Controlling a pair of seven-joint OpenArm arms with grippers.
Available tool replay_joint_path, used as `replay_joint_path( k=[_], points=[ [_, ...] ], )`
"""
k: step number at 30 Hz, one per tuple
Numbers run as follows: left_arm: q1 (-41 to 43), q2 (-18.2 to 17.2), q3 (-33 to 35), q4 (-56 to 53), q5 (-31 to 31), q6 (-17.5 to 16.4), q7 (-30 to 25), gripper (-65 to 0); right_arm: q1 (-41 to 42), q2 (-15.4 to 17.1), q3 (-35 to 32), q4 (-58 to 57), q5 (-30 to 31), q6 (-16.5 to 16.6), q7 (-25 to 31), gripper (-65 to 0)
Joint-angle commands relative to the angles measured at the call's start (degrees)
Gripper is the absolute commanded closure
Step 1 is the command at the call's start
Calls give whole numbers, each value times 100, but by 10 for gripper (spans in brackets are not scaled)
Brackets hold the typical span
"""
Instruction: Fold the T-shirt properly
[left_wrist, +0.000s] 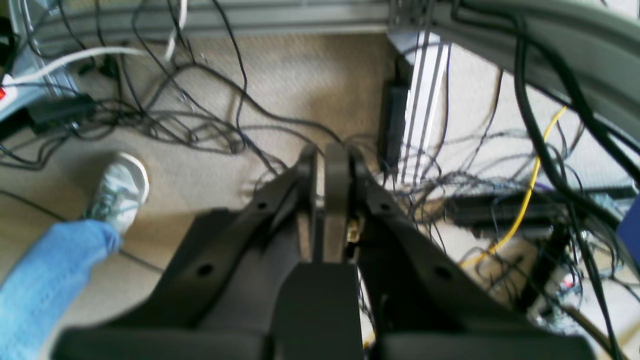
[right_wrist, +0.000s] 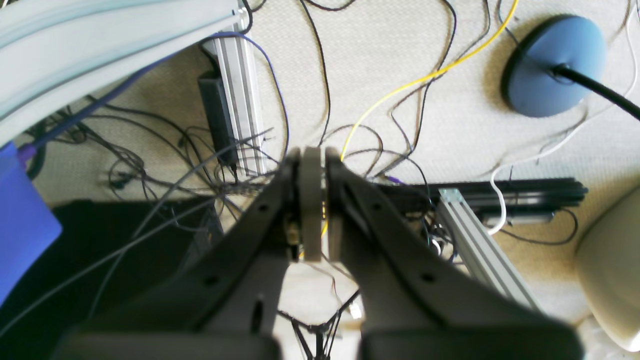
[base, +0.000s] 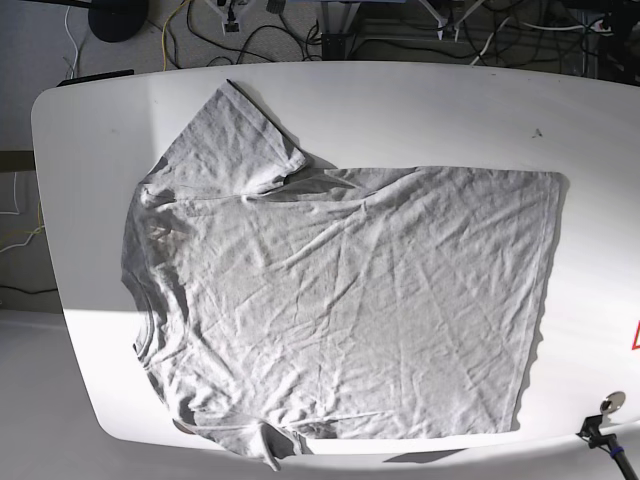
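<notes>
1. Left gripper (left_wrist: 331, 155) fingers pressed together, empty, over cabled floor.
2. Right gripper (right_wrist: 312, 157) fingers likewise pressed together, holding nothing.
3. T-shirt (base: 340, 300) lies spread flat and wrinkled on the white table (base: 420, 100); one sleeve reaches toward the far edge.

white table (base: 400, 110) bare along far edge and right end, t-shirt (base: 340, 300) spread flat and wrinkled over the middle and left, nothing standing on it, small clamp (base: 598, 428) at near right corner

Matte black fingers (left_wrist: 336, 200), round screw holes
</notes>
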Motion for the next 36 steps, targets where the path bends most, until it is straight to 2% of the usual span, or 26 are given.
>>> replay_joint_path(
  k=[1, 3, 9, 23, 32, 36],
  points=[
    [161, -40, 6, 14, 2, -4, -292, -15, -212, 23, 2, 209, -27, 24, 38, -14],
    [258, -40, 6, 14, 2, -4, -494, -15, -423, 23, 2, 578, -18, 24, 29, -14],
    [522, -31, 6, 84, -7, -4, -521, -15, -985, 32, 2, 1519, -18, 24, -261, -14],
    [2306, -14, -3, 2449, -7, -4, -521, -15, -2454, 67, 19, 3312, -18, -2, -296, -14],
    [3511, -22, -3, 4084, -7, -4, -521, -15, -3605, 199, 28, 5150, 9, -20, -745, -14],
    [4073, -49, -12, 4752, -7, -4, -521, -15, -4203, 216, 28, 6178, 9, -20, -1246, -14]
  ],
)
